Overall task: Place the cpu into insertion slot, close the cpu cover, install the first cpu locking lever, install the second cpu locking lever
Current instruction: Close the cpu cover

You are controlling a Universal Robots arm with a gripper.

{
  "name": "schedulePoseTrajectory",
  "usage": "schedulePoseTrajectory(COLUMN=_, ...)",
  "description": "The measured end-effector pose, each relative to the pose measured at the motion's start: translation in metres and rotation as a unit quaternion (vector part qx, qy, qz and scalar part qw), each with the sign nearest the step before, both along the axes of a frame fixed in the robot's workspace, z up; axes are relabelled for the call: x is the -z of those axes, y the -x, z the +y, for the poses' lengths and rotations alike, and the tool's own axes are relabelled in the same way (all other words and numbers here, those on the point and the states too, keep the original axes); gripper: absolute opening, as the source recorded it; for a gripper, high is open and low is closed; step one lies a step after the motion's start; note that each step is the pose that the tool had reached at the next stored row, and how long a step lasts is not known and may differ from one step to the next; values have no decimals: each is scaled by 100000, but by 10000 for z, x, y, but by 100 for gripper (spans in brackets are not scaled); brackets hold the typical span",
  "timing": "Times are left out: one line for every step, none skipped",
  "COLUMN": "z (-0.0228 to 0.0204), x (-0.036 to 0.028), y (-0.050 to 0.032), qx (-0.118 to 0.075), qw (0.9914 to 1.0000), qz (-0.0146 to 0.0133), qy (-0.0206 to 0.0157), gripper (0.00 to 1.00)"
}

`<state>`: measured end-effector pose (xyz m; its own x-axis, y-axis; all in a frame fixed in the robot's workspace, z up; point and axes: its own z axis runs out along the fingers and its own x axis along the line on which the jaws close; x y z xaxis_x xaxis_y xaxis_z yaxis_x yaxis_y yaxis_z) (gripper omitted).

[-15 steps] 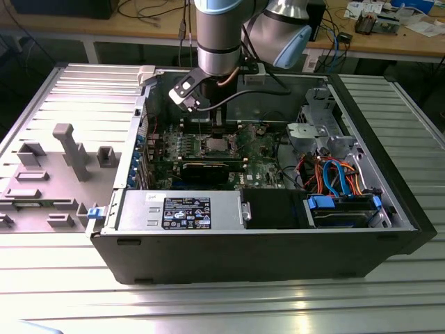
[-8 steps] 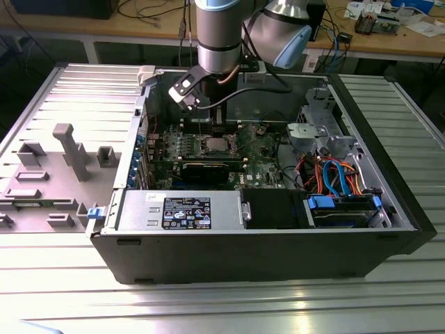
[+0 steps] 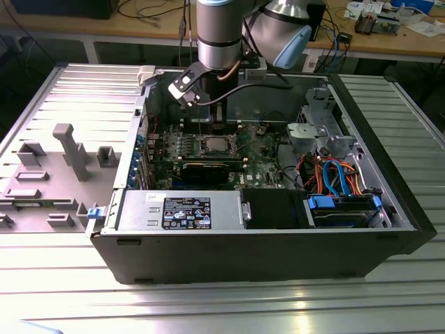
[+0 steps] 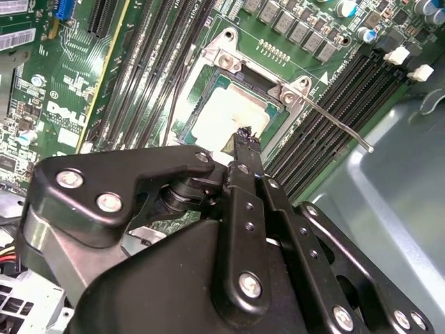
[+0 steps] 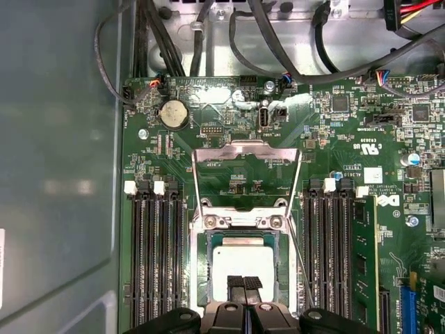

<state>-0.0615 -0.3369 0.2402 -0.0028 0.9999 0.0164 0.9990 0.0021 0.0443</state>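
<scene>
The gripper (image 5: pixel 244 284) is seen low over the board (image 5: pixel 334 139), its two black fingertips (image 5: pixel 236 284) pressed together with nothing caught between them. The tips are set at the edge of the cpu (image 5: pixel 242 259), though it cannot be told whether the metal is actually touched. The cpu is laid flat in the slot (image 5: pixel 206 243), square to the rim, so the placing is judged done. The cover (image 5: pixel 245 154) is swung open on its hinge, on the far side of the slot from the fingers. Green board is seen through its cut-out middle, and it is not yet down. A lever (image 4: pixel 337 124) is seen unlatched, slanting out across the memory slots (image 4: pixel 361 83). The step in hand is judged to be the cover. For that to be done well, the chip should be confirmed level before any load is put on it. The cover is best pushed at its free edge, far from the hinge, and carried round in an arc rather than pressed straight down. Closed fingers are suited to this, since one blunt tip is offered. The levers should be left clear of the frame's path. Force should be light, as thin sheet metal is easily bent and the socket beneath is thought delicate.
</scene>
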Motion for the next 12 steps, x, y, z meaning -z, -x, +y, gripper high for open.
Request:
schedulePoseTrajectory(z=0, x=-17, y=0, qx=-1, qw=100000, qz=8, qy=-2, gripper=11)
schedulePoseTrajectory(z=0, x=-36, y=0, qx=-2, qw=100000, qz=19, qy=1, gripper=11)
schedulePoseTrajectory(z=0, x=-46, y=0, qx=-1, qw=100000, qz=26, qy=-1, gripper=11)
schedulePoseTrajectory(z=0, x=-53, y=0, qx=-1, qw=100000, qz=31, qy=0, gripper=11)
schedulePoseTrajectory(z=0, x=-59, y=0, qx=-4, qw=100000, qz=40, qy=-1, gripper=11)
schedulePoseTrajectory(z=0, x=-61, y=-1, qx=-1, qw=100000, qz=34, qy=-15, gripper=11)
schedulePoseTrajectory(z=0, x=-62, y=0, qx=-1, qw=100000, qz=39, qy=-6, gripper=11)
schedulePoseTrajectory(z=0, x=-63, y=0, qx=-1, qw=100000, qz=43, qy=1, gripper=11)
schedulePoseTrajectory(z=0, x=-63, y=0, qx=-1, qw=100000, qz=46, qy=1, gripper=11)
schedulePoseTrajectory(z=0, x=-63, y=0, qx=-2, qw=100000, qz=43, qy=-1, gripper=11)
schedulePoseTrajectory(z=0, x=-63, y=0, qx=0, qw=100000, qz=43, qy=-3, gripper=11)
schedulePoseTrajectory(z=0, x=-65, y=0, qx=-3, qw=100000, qz=47, qy=-1, gripper=11)
